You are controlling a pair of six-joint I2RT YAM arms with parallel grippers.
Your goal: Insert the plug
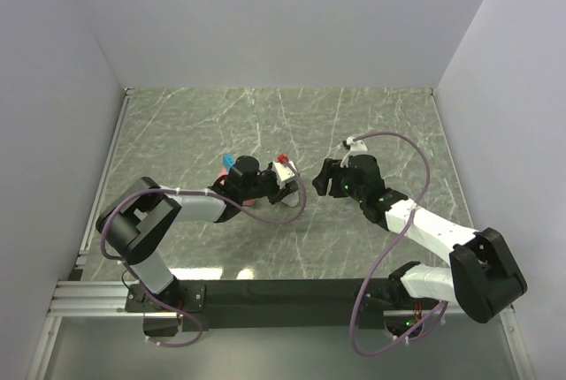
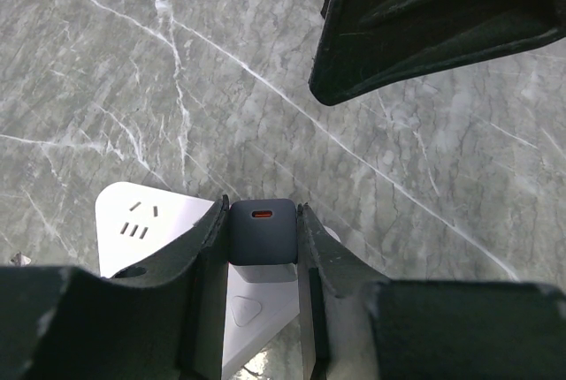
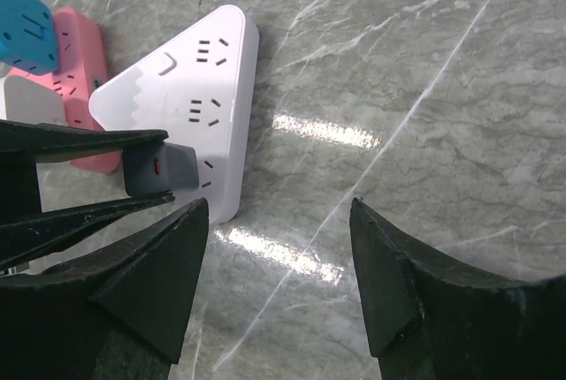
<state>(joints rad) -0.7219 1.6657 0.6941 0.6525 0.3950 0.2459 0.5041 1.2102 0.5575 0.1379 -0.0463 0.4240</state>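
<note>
I'm looking over the marble table [image 1: 354, 124] at the white triangular power strip [image 3: 177, 88], which is lying just under my left gripper [image 2: 262, 221]. That gripper is clamping the grey plug [image 2: 262, 237] between its 2 fingers. The right gripper [image 3: 276, 212] is hovering beside it, jaws apart and carrying nothing. I'm judging the pickup done and the insertion not yet made. The prongs are hidden, and the plug is hanging next to the socket slots [image 3: 198, 112], not seated in them.

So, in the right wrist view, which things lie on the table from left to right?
Blue socket block, pink socket block, white triangular power strip. The grey plug overlaps the strip, so I omit it.
</note>
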